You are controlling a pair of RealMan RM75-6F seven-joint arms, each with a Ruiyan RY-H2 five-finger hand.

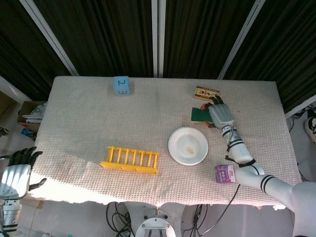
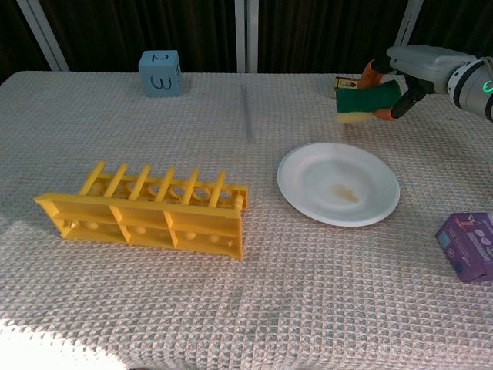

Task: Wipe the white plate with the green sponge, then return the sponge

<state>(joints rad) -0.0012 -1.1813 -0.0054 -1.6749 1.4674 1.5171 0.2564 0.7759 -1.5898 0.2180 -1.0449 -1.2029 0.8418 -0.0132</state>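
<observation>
Green and yellow, the sponge [image 2: 366, 103] sits in my right hand [image 2: 400, 73], pinched between my fingers [image 2: 368, 74] and lifted clear of the cloth. In the chest view it hangs tilted, green face up and yellow underside showing, just beyond the far right edge of the plate [image 2: 339, 183]. From the head view my hand [image 1: 220, 114] covers only the right end of the sponge [image 1: 198, 114], which pokes out to its left.

The plate is white and lies flat on the cloth right of centre, with a small brownish smear [image 2: 343, 192] on its right half. The sponge is not touching the plate.

Just behind the sponge, at the far right, lies a small patterned box [image 1: 207, 92]. A purple box [image 2: 468, 246] stands near the right edge, close to me and well apart from the plate. A yellow rack [image 2: 145, 210] lies on its side left of the plate, and a blue cube [image 2: 160, 73] marked with 2 and 3 stands at the far left.

My left hand [image 1: 19, 168] shows only in the head view, off the table at its near left corner, holding nothing, fingers apart and slightly curled. The table [image 2: 254, 308] wears a white waffle-weave cloth.
</observation>
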